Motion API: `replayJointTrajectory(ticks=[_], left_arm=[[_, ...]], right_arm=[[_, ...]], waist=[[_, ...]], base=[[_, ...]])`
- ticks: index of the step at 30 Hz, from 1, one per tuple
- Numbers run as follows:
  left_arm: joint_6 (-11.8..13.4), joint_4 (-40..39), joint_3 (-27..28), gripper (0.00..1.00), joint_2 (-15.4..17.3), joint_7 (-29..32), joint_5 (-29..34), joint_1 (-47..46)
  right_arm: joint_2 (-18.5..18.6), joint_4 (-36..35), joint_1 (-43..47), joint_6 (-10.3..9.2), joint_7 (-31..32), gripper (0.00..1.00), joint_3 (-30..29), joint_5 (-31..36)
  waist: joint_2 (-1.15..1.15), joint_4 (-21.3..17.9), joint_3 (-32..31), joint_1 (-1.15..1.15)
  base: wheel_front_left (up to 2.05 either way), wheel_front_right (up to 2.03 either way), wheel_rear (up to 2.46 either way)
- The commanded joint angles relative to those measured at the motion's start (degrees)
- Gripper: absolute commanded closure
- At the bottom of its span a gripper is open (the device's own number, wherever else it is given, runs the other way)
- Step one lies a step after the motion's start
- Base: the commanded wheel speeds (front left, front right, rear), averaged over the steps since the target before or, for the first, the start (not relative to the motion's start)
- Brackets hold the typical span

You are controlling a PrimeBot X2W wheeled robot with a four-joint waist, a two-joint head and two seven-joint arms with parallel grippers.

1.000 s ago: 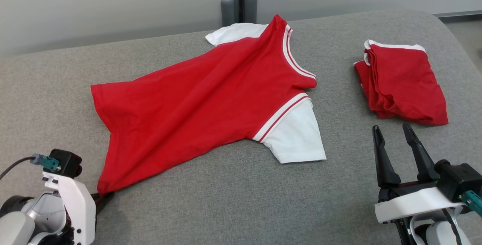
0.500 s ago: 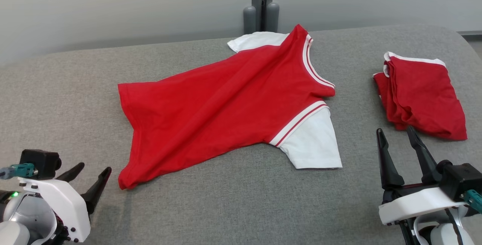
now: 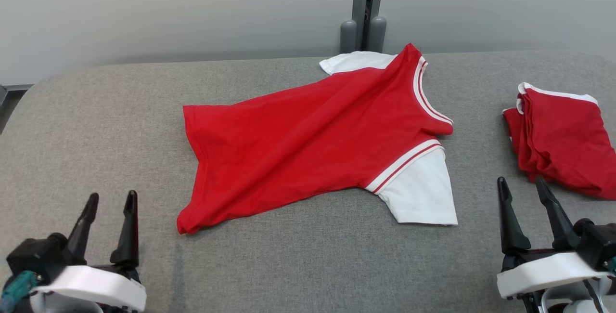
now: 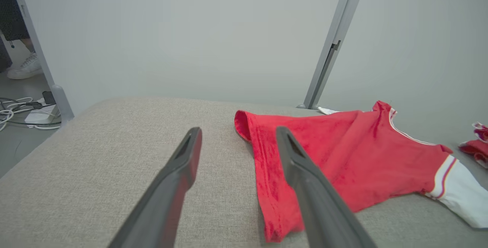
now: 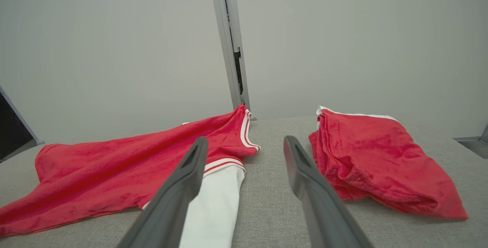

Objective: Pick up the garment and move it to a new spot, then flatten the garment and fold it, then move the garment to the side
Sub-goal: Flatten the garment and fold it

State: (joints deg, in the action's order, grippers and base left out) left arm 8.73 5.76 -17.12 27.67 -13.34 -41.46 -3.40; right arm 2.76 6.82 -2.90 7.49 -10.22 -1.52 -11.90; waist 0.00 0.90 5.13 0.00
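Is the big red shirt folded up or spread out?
Mostly spread out: the red shirt lies open, both white sleeves showing, though creased.

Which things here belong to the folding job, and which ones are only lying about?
For the job:
- spread red shirt, not yet folded
- left claw, open, empty
- right claw, open, empty

Lying about:
- folded red garment, at the right
- grey post behind the table
- floor cables

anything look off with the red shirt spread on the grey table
Yes. The red shirt lies diagonally on the grey table and is not flat. A long ridge runs through its body, its collar stands bunched up, and its far white sleeve is partly hidden behind the body. The folded red garment at the right looks loosely stacked.
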Motion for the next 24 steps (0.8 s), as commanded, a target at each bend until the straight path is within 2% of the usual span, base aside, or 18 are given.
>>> replayJointTrajectory(ticks=[1, 6, 12, 24], left_arm=[[0.1, 0.5, 0.1, 0.00, -0.7, -0.6, 0.7, 1.1], [-1.8, 2.6, 1.0, 0.00, -5.2, -1.8, 3.4, 1.4], [-4.7, 1.7, 5.6, 0.00, -10.1, -1.9, 8.0, 2.7], [-9.6, 2.9, 12.3, 0.00, -15.1, -1.9, 13.9, 4.0]], right_arm=[[0.3, 0.3, 0.6, 0.01, -0.7, 0.00, -0.4, -0.5], [0.3, 1.3, 0.9, 0.01, -2.0, 0.00, -0.8, -0.3], [0.3, 0.9, 0.2, 0.01, -3.1, 0.00, -1.2, -0.4], [0.3, 1.0, 0.7, 0.01, -3.2, 0.00, -0.6, -0.5]], waist=[[0.00, 0.2, -0.1, 0.00], [0.00, 1.1, -0.4, 0.00], [0.00, 0.7, -2.1, 0.00], [0.00, -0.3, -2.7, 0.00]], base=[[0.00, 0.00, 0.00], [0.00, 0.00, 0.00], [0.00, 0.00, 0.00], [0.00, 0.00, 0.00]])
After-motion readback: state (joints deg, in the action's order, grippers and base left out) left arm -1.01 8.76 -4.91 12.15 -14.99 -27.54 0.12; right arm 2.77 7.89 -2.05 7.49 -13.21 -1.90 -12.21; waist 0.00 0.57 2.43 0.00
